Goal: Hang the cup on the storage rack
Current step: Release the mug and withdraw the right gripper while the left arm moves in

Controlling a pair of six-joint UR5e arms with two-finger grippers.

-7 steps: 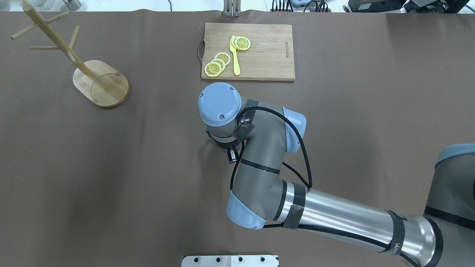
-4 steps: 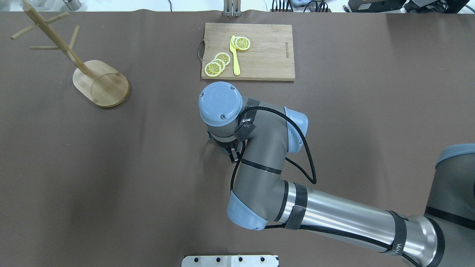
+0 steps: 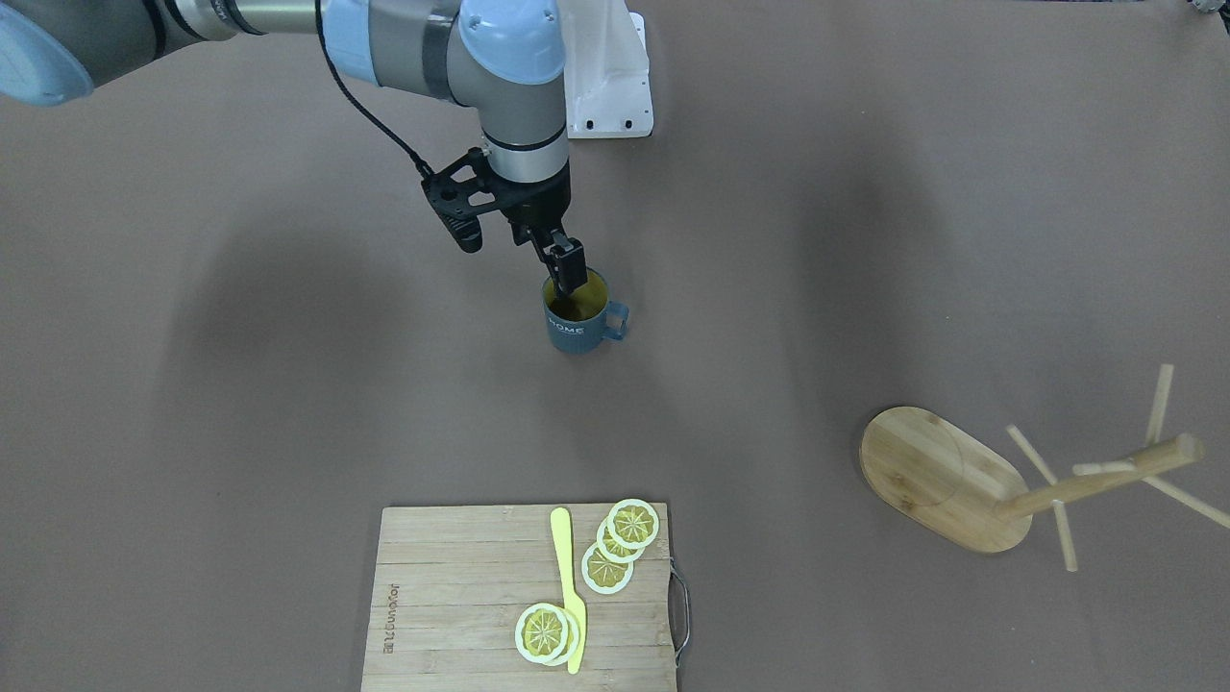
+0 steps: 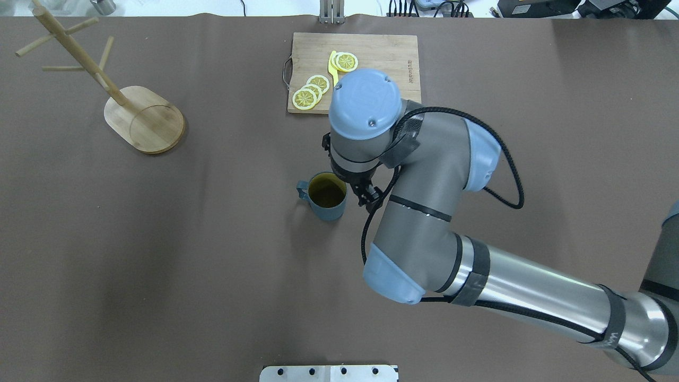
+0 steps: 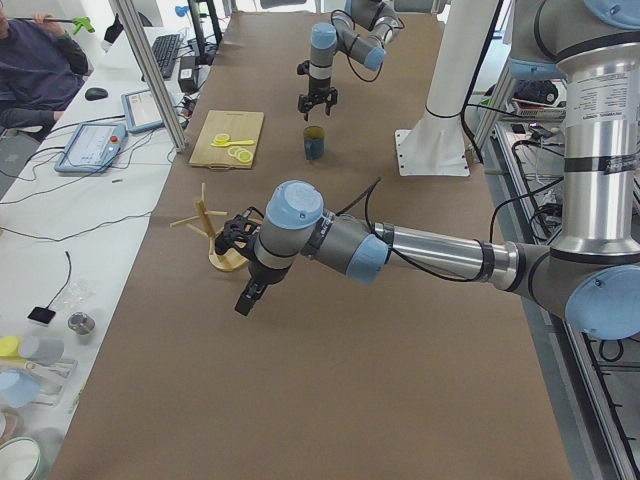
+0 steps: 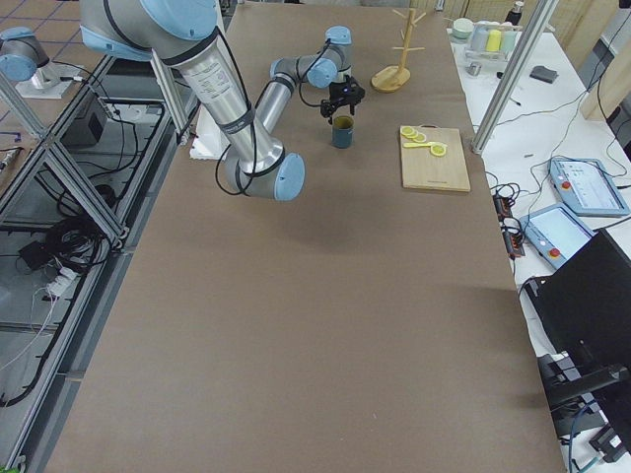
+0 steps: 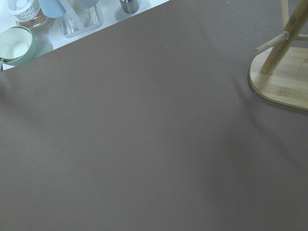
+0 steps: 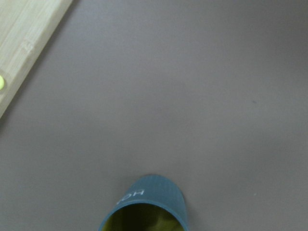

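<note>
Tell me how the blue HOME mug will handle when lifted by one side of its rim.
The cup looks rigid, so it probably won't deform. Its side handle may tilt it slightly. Smooth walls likely aid grip less.

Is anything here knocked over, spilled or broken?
Nothing stands out. The blue-grey smooth mug stands upright, the wooden mug tree stands on its oval base, and the lemon slices lie on the wooden cutting board.

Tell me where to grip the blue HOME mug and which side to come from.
Pinch the rim wall of the cup from straight above, opposite its handle. It stands upright, mouth open, handle toward the storage rack, so this likely leaves the loop free for a peg.
</note>
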